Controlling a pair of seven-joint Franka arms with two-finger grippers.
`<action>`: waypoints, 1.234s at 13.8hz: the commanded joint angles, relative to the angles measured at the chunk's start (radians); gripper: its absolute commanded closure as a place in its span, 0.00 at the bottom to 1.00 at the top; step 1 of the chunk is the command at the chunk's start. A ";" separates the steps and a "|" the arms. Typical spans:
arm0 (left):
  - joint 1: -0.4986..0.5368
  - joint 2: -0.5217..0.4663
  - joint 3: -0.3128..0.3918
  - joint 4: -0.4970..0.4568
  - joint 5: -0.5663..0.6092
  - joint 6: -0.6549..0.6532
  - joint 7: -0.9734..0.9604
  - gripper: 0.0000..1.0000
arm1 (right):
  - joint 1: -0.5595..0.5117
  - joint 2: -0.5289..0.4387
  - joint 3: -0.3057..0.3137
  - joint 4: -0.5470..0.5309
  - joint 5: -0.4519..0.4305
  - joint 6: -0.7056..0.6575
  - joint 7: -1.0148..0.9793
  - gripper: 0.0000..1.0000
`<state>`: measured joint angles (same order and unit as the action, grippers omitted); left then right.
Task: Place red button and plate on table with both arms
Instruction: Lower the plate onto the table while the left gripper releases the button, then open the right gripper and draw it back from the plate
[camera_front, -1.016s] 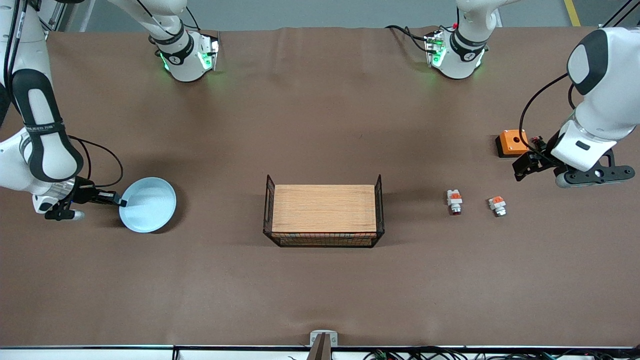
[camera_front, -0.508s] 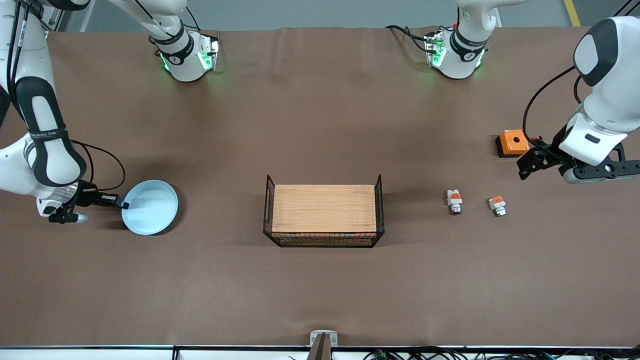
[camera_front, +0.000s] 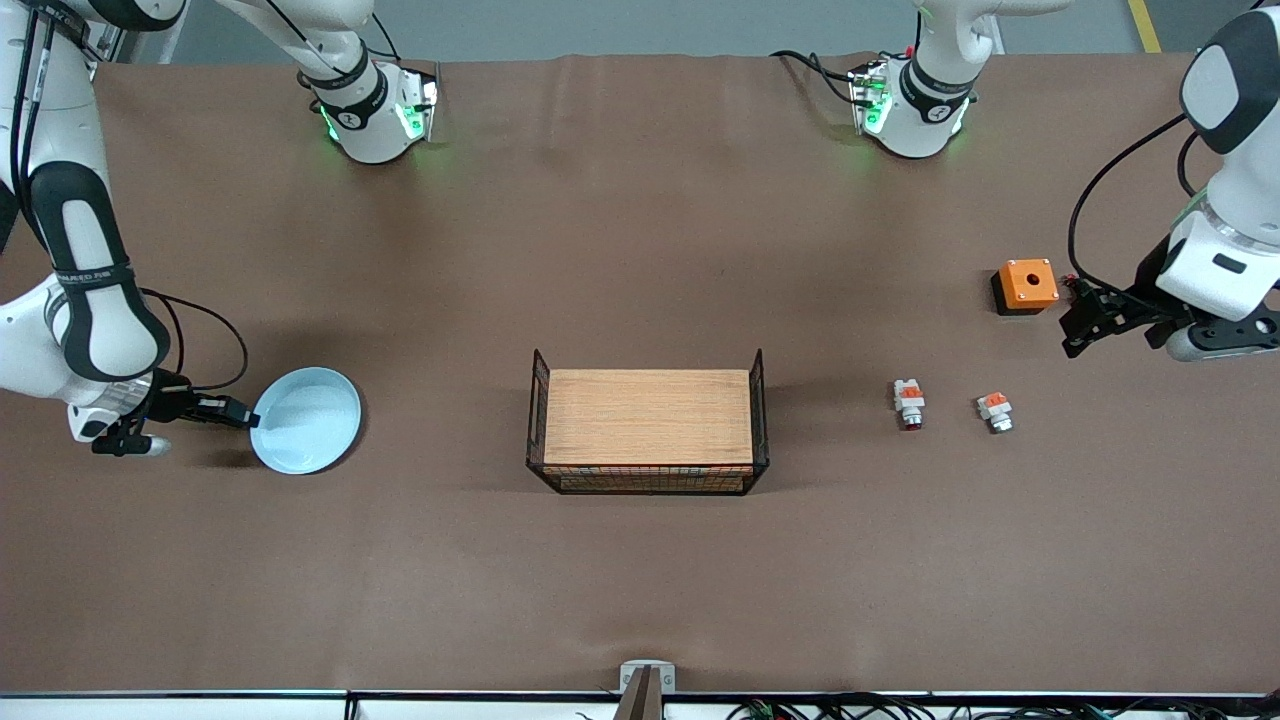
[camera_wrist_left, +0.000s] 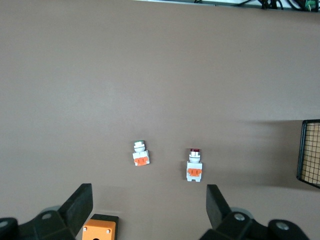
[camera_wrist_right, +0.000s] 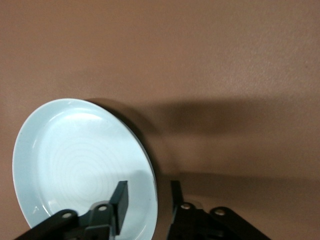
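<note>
Right gripper (camera_wrist_right: 146, 200): fingers (camera_wrist_right: 120, 196) apart, straddling the plate's (camera_front: 305, 420) rim, one inside, one outside, no clamp visible. The pale-blue plate sits on the tabletop (camera_front: 640, 560) at the right arm's end. Left gripper (camera_wrist_left: 150, 207): fingers (camera_wrist_left: 80, 202) spread wide, empty, hanging over the tabletop beside the orange box (camera_front: 1026, 285). The red button (camera_front: 909, 403) lies on the tabletop between the wire rack (camera_front: 648, 420) and its silver-tipped twin (camera_front: 995, 410).

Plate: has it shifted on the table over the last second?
Yes. The plate has slid slightly toward the wire rack and a little nearer the front camera, its rim between the fingers of the right gripper, which are parting.
</note>
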<state>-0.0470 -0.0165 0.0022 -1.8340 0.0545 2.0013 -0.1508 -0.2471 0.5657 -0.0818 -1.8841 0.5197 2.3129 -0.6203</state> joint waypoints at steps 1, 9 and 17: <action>-0.004 -0.007 0.007 0.056 -0.021 -0.042 0.010 0.00 | -0.009 0.000 0.013 0.036 0.010 -0.015 -0.006 0.00; 0.016 0.030 0.010 0.177 -0.050 -0.098 0.022 0.00 | 0.155 -0.226 0.007 0.103 -0.337 -0.283 0.495 0.00; 0.013 0.015 0.007 0.229 -0.051 -0.239 0.019 0.00 | 0.281 -0.309 0.001 0.464 -0.471 -0.787 0.675 0.00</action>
<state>-0.0341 -0.0014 0.0089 -1.6366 0.0240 1.8043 -0.1508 0.0439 0.2707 -0.0689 -1.4400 0.0699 1.5470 0.1053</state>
